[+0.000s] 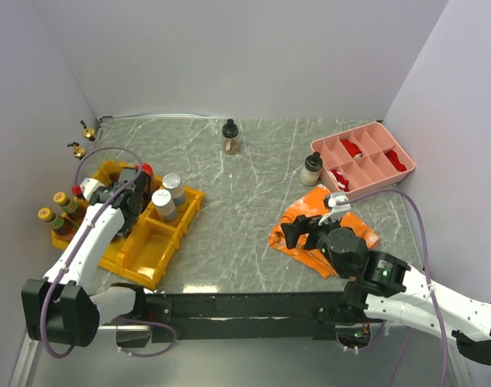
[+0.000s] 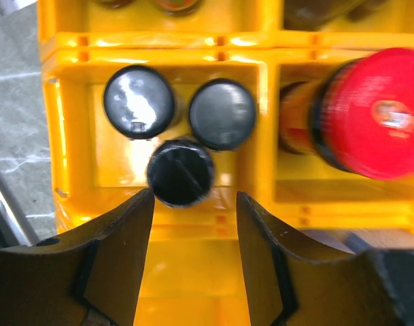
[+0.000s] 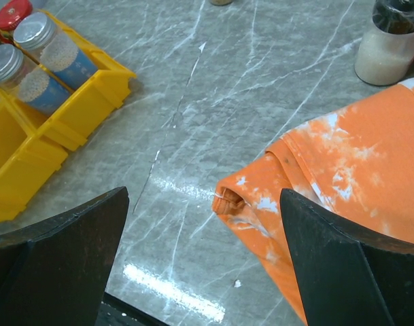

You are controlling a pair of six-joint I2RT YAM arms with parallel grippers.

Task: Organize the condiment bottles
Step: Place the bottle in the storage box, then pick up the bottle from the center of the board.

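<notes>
The black-topped bottle [image 2: 180, 172] stands in one pocket of the yellow bin [image 2: 173, 56], at the near side of it, and two more black tops [image 2: 139, 102] [image 2: 222, 113] stand just behind it, packed close together. A red-topped bottle [image 2: 376, 112] is in the next pocket over. My left gripper [image 2: 194, 198] hangs right over that near bottle. Its two fingers are spread apart with the bottle's top at the mouth of the gap, and they hold nothing. I think this bottle and its pocket are my job right now, but I cannot tell if it needs a grab or is already where it belongs. Either way I should move straight up or straight down, not sideways, because a finger could bump the other two tops or catch the bin's wall. Out on the table [image 1: 253, 242] a dark-topped bottle [image 1: 230, 135] stands alone, and a jar with white stuff [image 1: 311, 168] stands just beside the pink tray [image 1: 322, 145], so there is more to put away. My right gripper [image 3: 203, 204] is wide open and holds nothing, up over the edge of the orange cloth [image 3: 342, 170].
</notes>
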